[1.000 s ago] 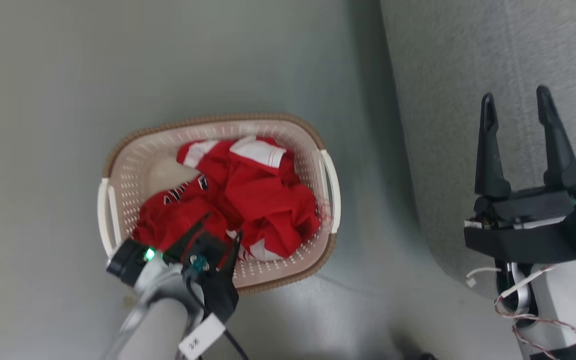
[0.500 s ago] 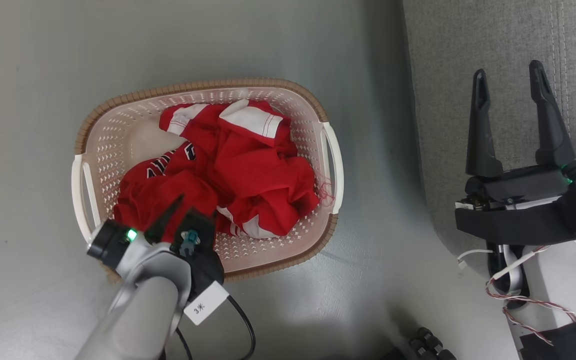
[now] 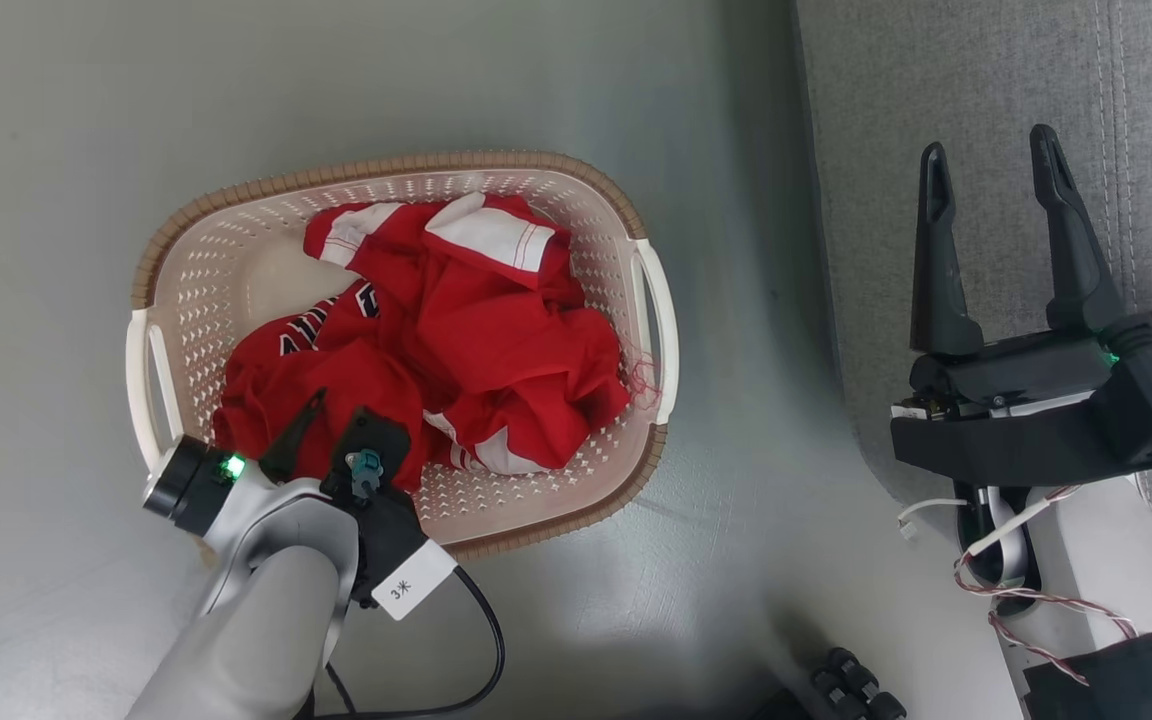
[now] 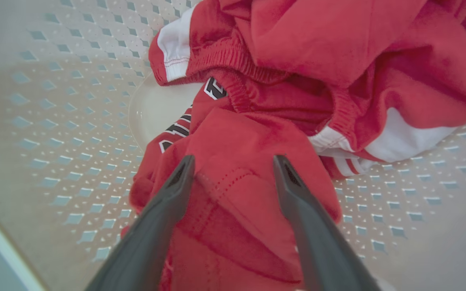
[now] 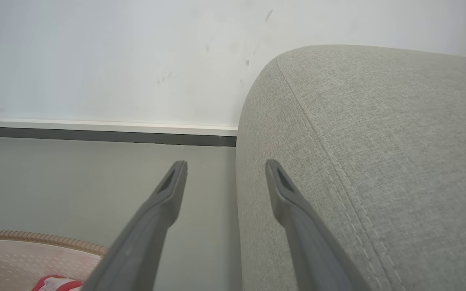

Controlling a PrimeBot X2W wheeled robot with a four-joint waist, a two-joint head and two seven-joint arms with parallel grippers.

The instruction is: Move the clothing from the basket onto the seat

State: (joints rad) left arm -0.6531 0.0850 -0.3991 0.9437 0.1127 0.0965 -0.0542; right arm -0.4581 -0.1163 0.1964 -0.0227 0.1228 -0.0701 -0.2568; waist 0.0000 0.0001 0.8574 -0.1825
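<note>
Clothing point(image 3: 476, 340), two red sports garments, heaped inside the laundry basket point(image 3: 386, 165), folds unchanged from a second ago, none yet on the sofa point(image 3: 886, 100) right of the basket. Left hand point(image 4: 234, 161) wide open, edged nearer the basket's left handle point(image 3: 141, 380), fingers point(image 4: 168, 202) astride red fabric, nothing pinched. Probably ready to close. Right hand point(image 3: 988, 142) wide, empty, beyond the basket's right side.

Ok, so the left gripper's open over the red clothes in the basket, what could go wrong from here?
The clothing lies bunched together, so the open left gripper may lift only one garment or drag both. Loose red threads lie against the basket wall and might snag, tugging it along.
</note>
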